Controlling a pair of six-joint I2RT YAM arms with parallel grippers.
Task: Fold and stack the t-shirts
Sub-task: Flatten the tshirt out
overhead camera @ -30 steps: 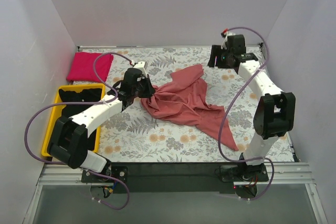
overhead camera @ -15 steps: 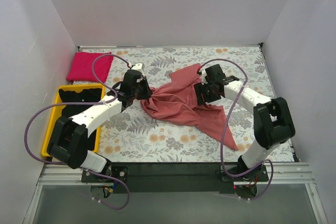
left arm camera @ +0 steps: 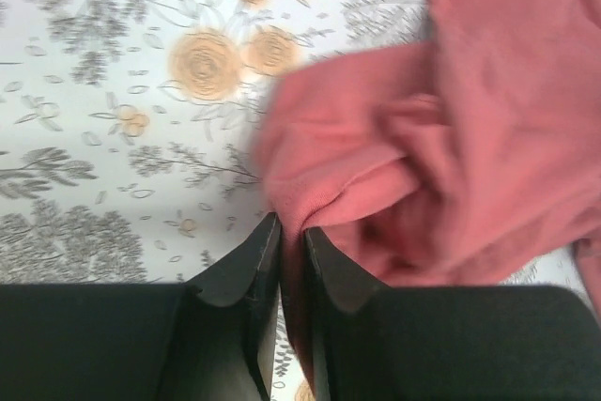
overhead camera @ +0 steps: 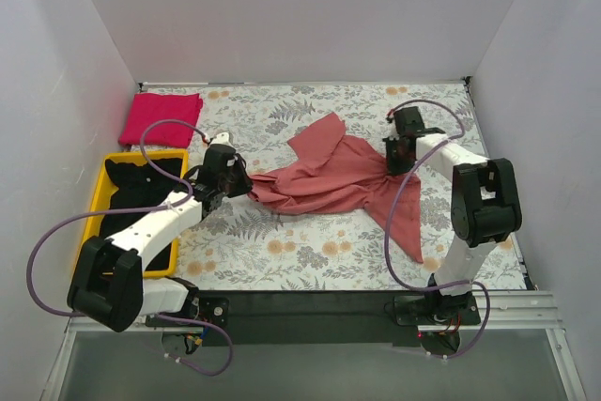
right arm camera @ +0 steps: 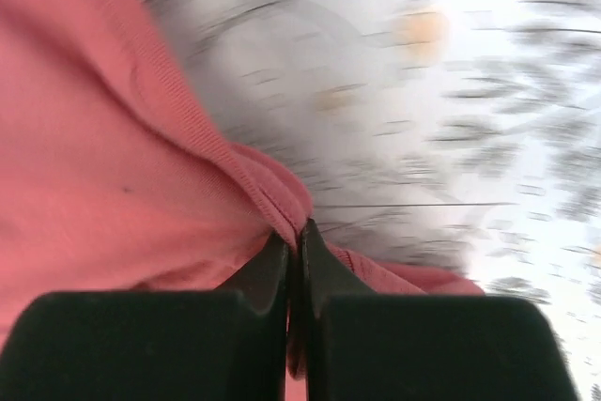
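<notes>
Got my left gripper (left arm camera: 292, 232) and right gripper (right arm camera: 294, 237) pinching opposite edges of the salmon-red t-shirt (overhead camera: 319, 176), probably to spread it flat for folding.

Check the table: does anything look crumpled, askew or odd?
Only the salmon shirt: it lies bunched and twisted mid-table, not flat, pinched at opposite ends by the left gripper and right gripper. The pink shirt sits neatly folded, far left.
</notes>
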